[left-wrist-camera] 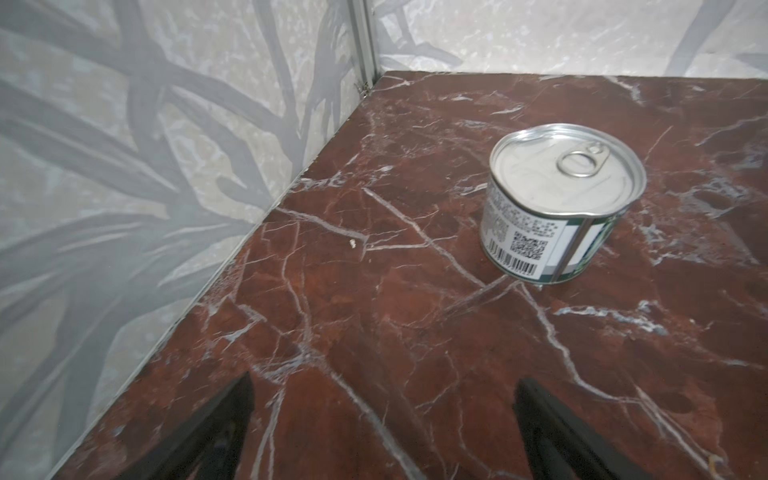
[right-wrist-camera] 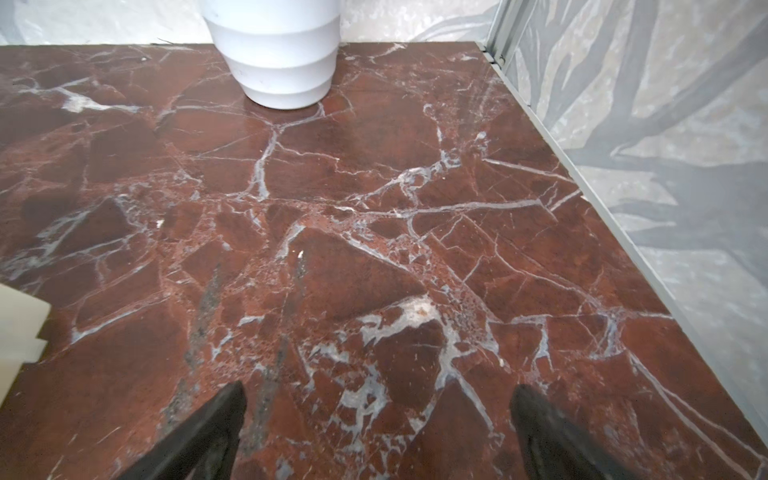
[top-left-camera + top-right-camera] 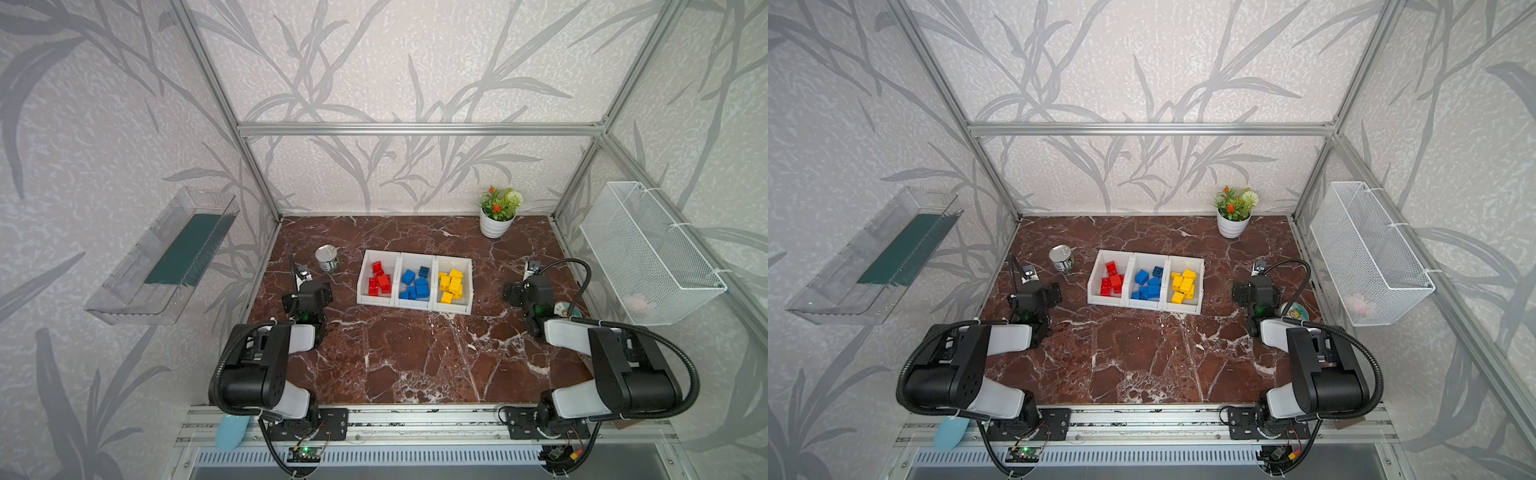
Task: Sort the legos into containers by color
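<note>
Three joined white containers [image 3: 415, 306] [image 3: 1144, 305] stand mid-table in both top views. The left one holds red legos [image 3: 380, 280], the middle one blue legos [image 3: 415, 282], the right one yellow legos [image 3: 452, 284]. No legos show on the bare table. My left gripper [image 3: 308, 291] [image 1: 384, 380] hovers left of the containers, open, with only marble between its fingers. My right gripper [image 3: 528, 291] [image 2: 378, 388] hovers to their right, also open and empty. In the right wrist view a corner of a white container [image 2: 16, 328] shows at the edge.
A sealed tin can [image 3: 327, 258] [image 1: 561, 199] stands ahead of my left gripper. A potted plant [image 3: 496, 216] in a white pot [image 2: 274, 62] sits at the back right. A wire basket [image 3: 648, 253] and a clear tray [image 3: 166, 257] hang on the side walls.
</note>
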Tool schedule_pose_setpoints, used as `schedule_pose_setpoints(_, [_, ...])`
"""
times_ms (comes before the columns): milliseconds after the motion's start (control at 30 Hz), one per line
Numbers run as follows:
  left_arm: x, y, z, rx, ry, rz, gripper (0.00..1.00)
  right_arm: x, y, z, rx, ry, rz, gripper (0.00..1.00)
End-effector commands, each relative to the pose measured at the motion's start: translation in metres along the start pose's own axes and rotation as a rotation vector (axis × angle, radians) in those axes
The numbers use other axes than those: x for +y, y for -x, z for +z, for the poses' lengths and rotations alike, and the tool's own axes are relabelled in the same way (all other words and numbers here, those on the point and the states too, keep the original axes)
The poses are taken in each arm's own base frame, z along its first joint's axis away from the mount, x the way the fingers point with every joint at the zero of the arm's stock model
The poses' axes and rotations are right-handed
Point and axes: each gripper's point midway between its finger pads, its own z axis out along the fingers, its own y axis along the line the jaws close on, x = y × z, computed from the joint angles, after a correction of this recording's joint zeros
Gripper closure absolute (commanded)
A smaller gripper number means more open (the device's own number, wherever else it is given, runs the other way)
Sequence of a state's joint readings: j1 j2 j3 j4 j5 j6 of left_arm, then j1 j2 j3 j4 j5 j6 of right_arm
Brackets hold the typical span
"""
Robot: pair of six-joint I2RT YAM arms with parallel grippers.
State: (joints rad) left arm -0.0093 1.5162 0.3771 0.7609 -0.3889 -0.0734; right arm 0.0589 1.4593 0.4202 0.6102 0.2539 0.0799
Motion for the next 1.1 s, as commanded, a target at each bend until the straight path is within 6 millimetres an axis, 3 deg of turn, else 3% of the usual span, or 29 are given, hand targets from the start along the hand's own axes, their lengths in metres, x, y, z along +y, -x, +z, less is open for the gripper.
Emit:
schedule_pose_setpoints(0, [-0.018, 0.026, 0.002, -0.144, -0.109, -0.058, 0.01, 0.012, 0.029, -0.013, -0.181, 0.075, -0.01, 0.01])
schedule_pose_setpoints(200, [-0.021, 0.025, 0.003, -0.134, -0.123, -0.041, 0.01, 0.025, 0.021, -0.008, -0.169, 0.131, -0.046, 0.01])
schedule_pose_setpoints(267, [-0.02, 0.023, 0.003, -0.108, -0.119, -0.039, 0.01, 0.031, 0.022, -0.004, -0.245, 0.138, -0.068, 0.01])
schedule_pose_setpoints(367, [-0.021, 0.026, 0.003, -0.137, -0.12, -0.037, 0.01, 0.03, 0.017, -0.003, -0.141, 0.123, -0.076, 0.01])
schedule_pose_setpoints(467, [-0.02, 0.026, 0.003, -0.132, -0.117, -0.038, 0.01, 0.034, 0.021, -0.001, -0.212, 0.132, -0.084, 0.01])
schedule_pose_setpoints(600, [-0.021, 0.025, 0.003, -0.133, -0.12, -0.037, 0.01, 0.033, 0.018, 0.0, -0.142, 0.129, -0.087, 0.01])
schedule_pose_setpoints(1067, [-0.024, 0.025, 0.004, -0.12, -0.135, -0.034, 0.01, 0.034, 0.018, 0.0, -0.151, 0.13, -0.088, 0.01])
